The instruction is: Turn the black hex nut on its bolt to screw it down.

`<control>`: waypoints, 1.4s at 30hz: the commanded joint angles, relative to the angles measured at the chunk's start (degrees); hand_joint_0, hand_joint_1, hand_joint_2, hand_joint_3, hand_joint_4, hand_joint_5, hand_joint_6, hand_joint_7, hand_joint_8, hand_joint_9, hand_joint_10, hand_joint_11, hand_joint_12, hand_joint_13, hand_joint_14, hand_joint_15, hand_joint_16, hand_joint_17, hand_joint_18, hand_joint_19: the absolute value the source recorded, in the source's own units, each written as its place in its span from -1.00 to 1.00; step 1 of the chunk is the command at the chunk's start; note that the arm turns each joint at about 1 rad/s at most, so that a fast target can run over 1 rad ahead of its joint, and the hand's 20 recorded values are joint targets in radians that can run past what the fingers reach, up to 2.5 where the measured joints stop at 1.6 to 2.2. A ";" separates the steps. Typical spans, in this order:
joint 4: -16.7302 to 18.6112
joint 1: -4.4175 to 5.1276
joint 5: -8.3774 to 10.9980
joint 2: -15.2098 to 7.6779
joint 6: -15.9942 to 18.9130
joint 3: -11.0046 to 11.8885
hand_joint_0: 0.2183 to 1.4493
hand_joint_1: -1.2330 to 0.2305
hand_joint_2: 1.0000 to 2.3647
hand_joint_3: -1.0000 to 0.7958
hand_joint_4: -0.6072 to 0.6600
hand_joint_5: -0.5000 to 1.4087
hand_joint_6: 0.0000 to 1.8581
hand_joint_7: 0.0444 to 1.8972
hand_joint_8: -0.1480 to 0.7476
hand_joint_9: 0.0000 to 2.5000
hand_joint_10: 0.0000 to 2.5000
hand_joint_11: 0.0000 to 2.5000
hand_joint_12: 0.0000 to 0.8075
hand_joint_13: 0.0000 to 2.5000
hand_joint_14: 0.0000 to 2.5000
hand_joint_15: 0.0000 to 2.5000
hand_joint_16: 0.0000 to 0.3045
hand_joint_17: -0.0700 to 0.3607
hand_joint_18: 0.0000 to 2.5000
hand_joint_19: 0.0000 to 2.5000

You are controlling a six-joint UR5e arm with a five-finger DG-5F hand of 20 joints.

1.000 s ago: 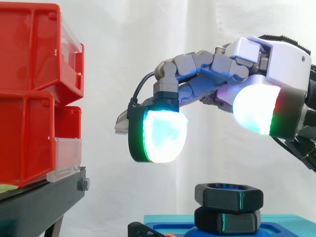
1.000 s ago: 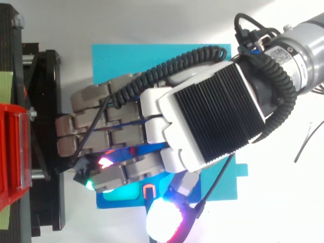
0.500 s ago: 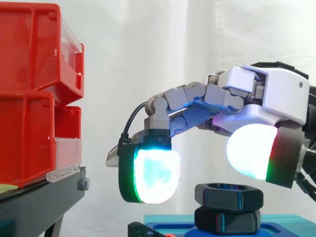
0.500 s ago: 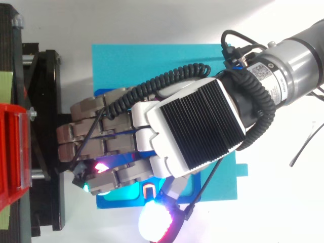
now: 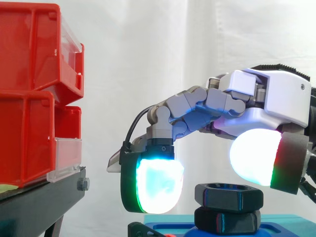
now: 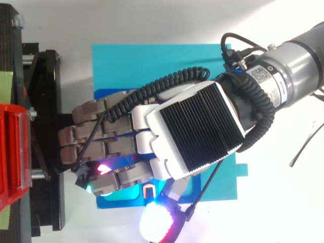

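Right, the hand (image 5: 276, 98) hangs over the black hex nut (image 5: 228, 195) and it grips nothing. Its fingers are bent downward but spread well away from the thumb, with the nut low in the gap between them. One fingertip pad (image 5: 157, 185), glowing cyan with a green edge, hangs just left of the nut and apart from it, a strip of white curtain (image 5: 148, 49) showing between. The thumb pad (image 5: 254, 157) glows white (red and green along its rim) just above the nut's right end; whether it touches, I cannot tell. The nut sits level atop a second black hex piece (image 5: 227, 220), the pair stacked on a blue base (image 5: 284, 219). From above, the hand covers much of that base, fingers pointing toward the black stand (image 6: 45, 126). Red bins (image 5: 29, 94) are stacked on the stand at the left.
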 commanded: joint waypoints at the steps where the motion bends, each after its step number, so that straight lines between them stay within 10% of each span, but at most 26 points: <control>1: -0.01 -0.39 -0.48 0.00 0.06 0.04 -0.58 0.34 -1.00 -0.44 0.32 -0.60 -0.18 0.06 0.05 -0.46 -1.00 -0.83 -0.10 -0.50 -0.99 -0.80 -0.65 -0.12 -0.52 -0.72; 42: 0.26 -5.75 -8.57 0.00 -0.03 0.13 -0.58 0.35 -1.00 -0.44 0.30 -0.61 -0.16 0.03 0.05 -0.46 -1.00 -0.82 -0.10 -0.49 -0.99 -0.80 -0.65 -0.12 -0.51 -0.74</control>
